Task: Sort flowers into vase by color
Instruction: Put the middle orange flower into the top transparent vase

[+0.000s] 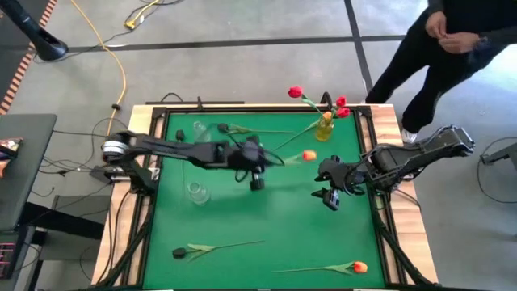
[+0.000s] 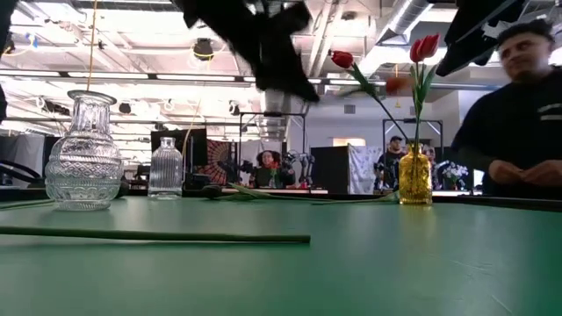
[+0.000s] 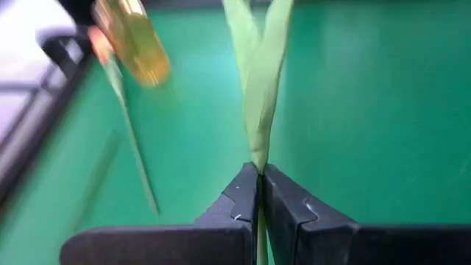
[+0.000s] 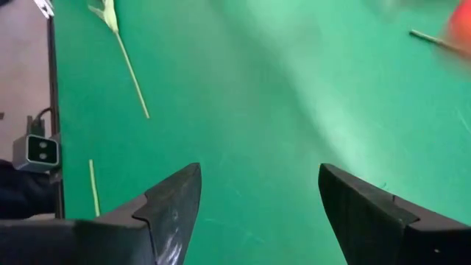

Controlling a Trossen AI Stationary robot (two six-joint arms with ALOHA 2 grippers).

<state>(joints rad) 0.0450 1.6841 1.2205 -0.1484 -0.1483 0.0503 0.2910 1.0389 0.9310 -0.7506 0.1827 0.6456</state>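
My left gripper (image 1: 265,160) is raised over the middle of the table, shut on an orange tulip (image 1: 309,155) whose head points toward the yellow vase (image 1: 325,128). That vase stands near the far right corner and holds three red tulips (image 1: 295,92). My right gripper (image 1: 327,196) hovers open over the right half of the table, touching nothing. A dark tulip (image 1: 179,252) and another orange tulip (image 1: 359,266) lie flat near the near edge. One more flower (image 1: 222,128) lies by the far edge. My left gripper (image 3: 260,184) pinches the orange tulip's thin stem (image 3: 259,171) between its two fingers, just below where the leaves (image 3: 257,81) branch off. The flower is lifted clear of the table, and its head (image 2: 397,85) is held high, beside the red tulips.
A large clear vase (image 1: 198,192) and a small clear bottle (image 1: 199,129) stand on the left half of the table. A person (image 1: 452,40) stands beyond the far right corner. Bare green table (image 1: 266,210) shows between the arms.
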